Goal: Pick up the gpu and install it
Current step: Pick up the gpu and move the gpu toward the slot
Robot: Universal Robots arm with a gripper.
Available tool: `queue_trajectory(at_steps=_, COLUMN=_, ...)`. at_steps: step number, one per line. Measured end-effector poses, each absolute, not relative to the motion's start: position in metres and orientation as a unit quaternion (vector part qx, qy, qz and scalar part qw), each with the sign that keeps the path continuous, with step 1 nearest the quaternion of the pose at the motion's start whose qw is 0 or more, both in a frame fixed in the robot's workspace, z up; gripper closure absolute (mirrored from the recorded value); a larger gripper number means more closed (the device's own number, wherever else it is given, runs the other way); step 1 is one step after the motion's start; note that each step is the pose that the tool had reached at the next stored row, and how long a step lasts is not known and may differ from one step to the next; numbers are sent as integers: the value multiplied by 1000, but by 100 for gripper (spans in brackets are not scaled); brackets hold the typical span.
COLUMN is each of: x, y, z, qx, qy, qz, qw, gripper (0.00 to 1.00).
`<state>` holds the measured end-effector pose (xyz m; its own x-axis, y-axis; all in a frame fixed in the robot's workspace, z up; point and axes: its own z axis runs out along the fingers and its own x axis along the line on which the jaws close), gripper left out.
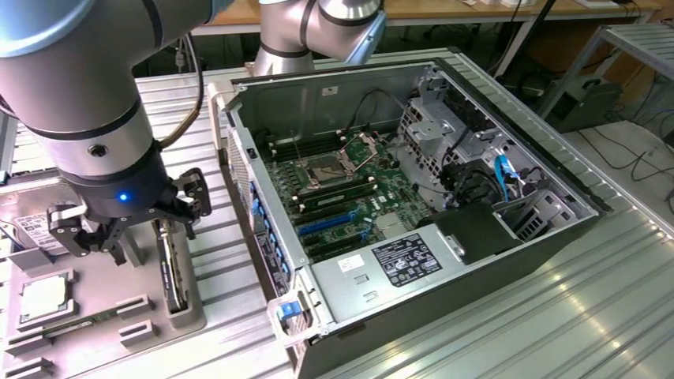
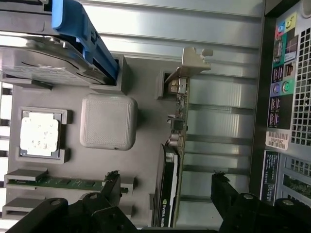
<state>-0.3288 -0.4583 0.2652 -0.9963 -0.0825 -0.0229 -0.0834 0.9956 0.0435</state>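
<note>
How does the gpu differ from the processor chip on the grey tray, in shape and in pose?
The gpu is long, slim and dark, while the processor chip is square and silver. The gpu stands on its edge in a slot; the processor chip lies flat in a square pocket. Both sit in the grey tray.

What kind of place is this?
Probably a robot lab or workshop for building computers: a robot arm hangs over a metal table, beside an open computer case and a tray of computer parts.

Wide-spread end effector above edge-on gpu
</note>
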Motion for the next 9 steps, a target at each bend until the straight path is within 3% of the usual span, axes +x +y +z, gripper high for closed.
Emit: queue_trajectory(at_steps=9, x=-329, y=-459, z=253, qx=-41, qy=999, qz=22, qw=11, gripper=16)
